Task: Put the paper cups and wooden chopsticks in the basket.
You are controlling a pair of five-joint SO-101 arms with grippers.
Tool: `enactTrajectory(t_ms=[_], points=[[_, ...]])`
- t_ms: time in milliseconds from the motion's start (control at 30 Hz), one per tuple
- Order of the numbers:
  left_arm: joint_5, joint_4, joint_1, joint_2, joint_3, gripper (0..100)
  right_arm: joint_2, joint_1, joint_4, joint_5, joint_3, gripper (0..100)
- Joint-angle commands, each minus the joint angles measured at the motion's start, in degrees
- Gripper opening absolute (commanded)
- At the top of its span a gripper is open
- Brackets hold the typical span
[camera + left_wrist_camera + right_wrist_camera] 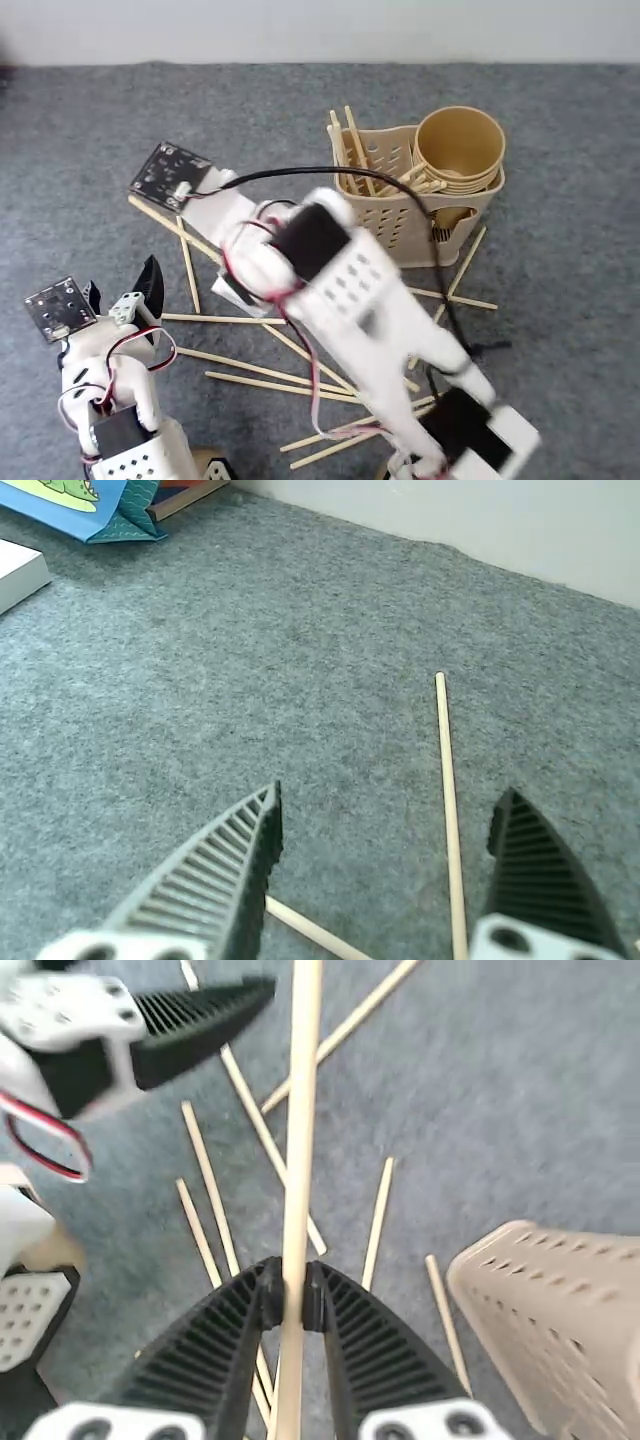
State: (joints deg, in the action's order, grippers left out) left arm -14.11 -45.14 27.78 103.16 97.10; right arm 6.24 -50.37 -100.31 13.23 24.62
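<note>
Basket (385, 225), upper right of the high view: stacked paper cups (460, 150) and several upright chopsticks (352, 140) inside. Loose chopsticks (270, 383) lie scattered on the grey carpet (560, 330), centre and lower frame. Pale wall (300, 30) along the top. Right gripper (291, 1295) is clamped on a single chopstick (300, 1110). Left gripper (392, 792) stands wide apart, holding nothing.

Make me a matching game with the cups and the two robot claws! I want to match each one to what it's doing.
Things:
1. cups
2. left gripper
3. right gripper

States:
A. shut on a chopstick
B. stacked in the basket
C. open over the carpet

Pairs: 1-B, 2-C, 3-A.
</note>
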Motion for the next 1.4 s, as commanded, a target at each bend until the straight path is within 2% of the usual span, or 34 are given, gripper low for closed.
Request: enactTrajectory(t_ms=[0,300,467,600,767,867,1100,1367], points=[[0.53,-0.44,0.09,0.88,-0.66,32,7.6,1.27,-2.24,-0.53,-0.18,0.8],[0.53,-0.44,0.09,0.88,-0.66,32,19.91,12.18,4.97,-0.79,-0.09,0.8],[0.53,-0.44,0.09,0.88,-0.66,32,26.42,18.15,10.51,-3.87,-0.18,0.8],[0.53,-0.44,0.09,0.88,-0.66,32,28.79,21.58,16.04,-6.68,-0.62,0.8],[0.53,-0.44,0.09,0.88,-0.66,32,33.1,24.48,25.71,-8.97,-8.09,0.8],[0.53,-0.44,0.09,0.88,-0.66,32,38.64,26.15,34.24,-9.76,-17.14,0.8],[0.53,-0.44,0.09,0.88,-0.66,32,50.86,29.67,65.1,-9.49,-42.37,0.8],[0.53,-0.44,0.09,0.88,-0.66,32,50.59,33.54,93.41,-10.99,-57.32,0.8]])
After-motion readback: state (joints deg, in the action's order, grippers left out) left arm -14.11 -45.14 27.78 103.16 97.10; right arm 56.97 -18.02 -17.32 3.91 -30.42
